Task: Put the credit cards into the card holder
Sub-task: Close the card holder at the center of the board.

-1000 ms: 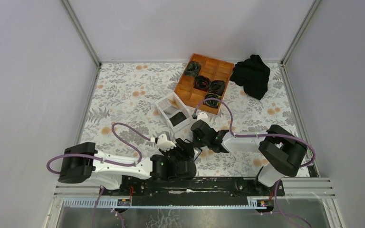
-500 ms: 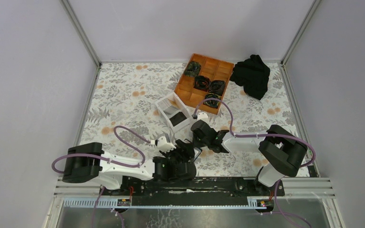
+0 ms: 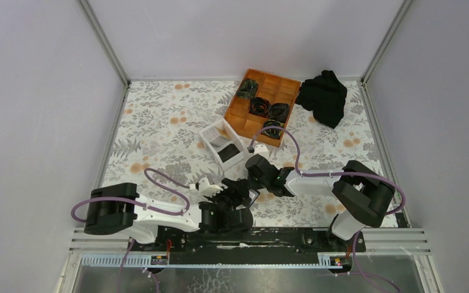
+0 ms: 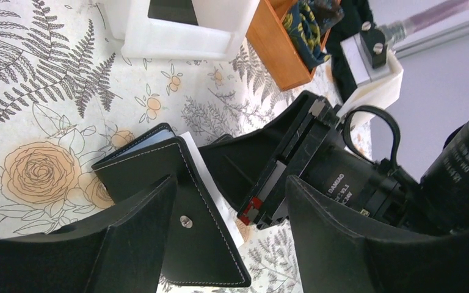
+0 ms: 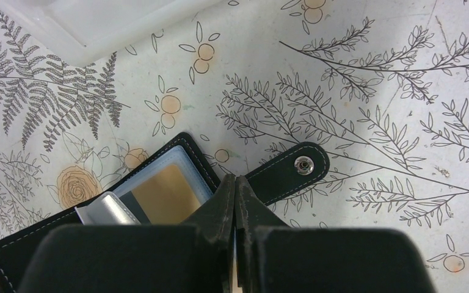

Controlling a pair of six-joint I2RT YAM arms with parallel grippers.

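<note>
right wrist shows one black stitched leather card holder [image 5: 281, 174] lying open on the floral desk [image 5: 372, 91], with two credit cards in its clear sleeves: an orange-tan card [image 5: 165, 192] and a pale blue-grey card [image 5: 107, 210]. the right gripper [image 5: 235, 183] has its jaws clenched together, tips on the holder beside its snap tab. the left gripper [image 4: 232, 183] has its jaws released, the holder's corner lying between them.

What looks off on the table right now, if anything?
Nothing spilled or broken. The wallet lies open on the table with a pale card poking out past its edge, not fully tucked in. At the far right, a black cloth sits crumpled beside the wooden tray.
</note>
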